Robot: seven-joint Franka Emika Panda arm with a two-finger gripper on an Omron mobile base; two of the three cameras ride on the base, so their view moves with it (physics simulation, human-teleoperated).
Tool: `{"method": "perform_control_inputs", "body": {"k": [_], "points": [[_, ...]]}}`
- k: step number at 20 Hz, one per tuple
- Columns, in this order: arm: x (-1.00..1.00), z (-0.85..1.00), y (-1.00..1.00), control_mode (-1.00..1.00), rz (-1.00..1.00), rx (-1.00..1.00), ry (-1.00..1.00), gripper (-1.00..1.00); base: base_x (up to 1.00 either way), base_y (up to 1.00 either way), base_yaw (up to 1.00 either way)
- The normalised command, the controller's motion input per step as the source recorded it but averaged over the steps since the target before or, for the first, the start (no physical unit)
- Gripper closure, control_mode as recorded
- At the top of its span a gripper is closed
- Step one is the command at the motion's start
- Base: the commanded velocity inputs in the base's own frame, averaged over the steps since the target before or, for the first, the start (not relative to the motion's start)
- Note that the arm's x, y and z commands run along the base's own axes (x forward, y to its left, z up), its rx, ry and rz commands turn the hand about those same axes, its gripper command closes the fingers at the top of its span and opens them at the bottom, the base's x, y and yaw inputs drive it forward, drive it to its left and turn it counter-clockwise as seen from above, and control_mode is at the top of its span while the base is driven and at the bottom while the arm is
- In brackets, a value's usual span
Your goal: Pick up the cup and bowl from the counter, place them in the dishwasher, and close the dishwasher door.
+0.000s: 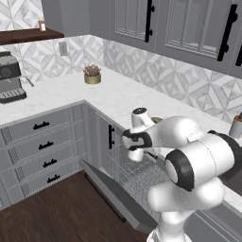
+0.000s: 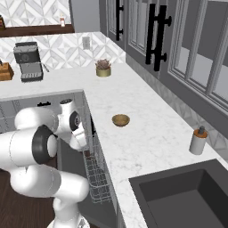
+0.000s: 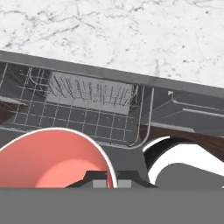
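Jaws of the gripper [image 3: 106, 178] are clenched on the rim of the small white cylindrical cup with a salmon-red inside [image 3: 52, 159], held above the grey wire rack [image 3: 83, 114] of the open dishwasher [image 1: 134, 177], whose flat grey drop-down door [image 1: 116, 196] hangs lowered. The shallow round brown-tan bowl [image 2: 120, 120] sits on the white marble counter [image 2: 147, 133], well apart from the grey soap dispenser [image 2: 198, 140].
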Motion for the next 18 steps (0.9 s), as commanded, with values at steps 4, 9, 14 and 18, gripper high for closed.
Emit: {"method": "perform_control_inputs", "body": {"k": [4,9,14,18], "points": [[0.31,-0.12,0.05,-1.0,-0.13,-0.07,0.0,1.0,0.0,0.0,0.0],[0.25,-0.28,0.08,-1.0,-0.11,-0.1,0.05,1.0,0.0,0.0,0.0],[0.31,-0.26,0.15,-1.0,-0.08,-0.1,0.08,1.0,0.0,0.0,0.0],[0.37,-0.2,0.08,-1.0,-0.06,-0.07,0.08,1.0,0.0,0.0,0.0]]}}
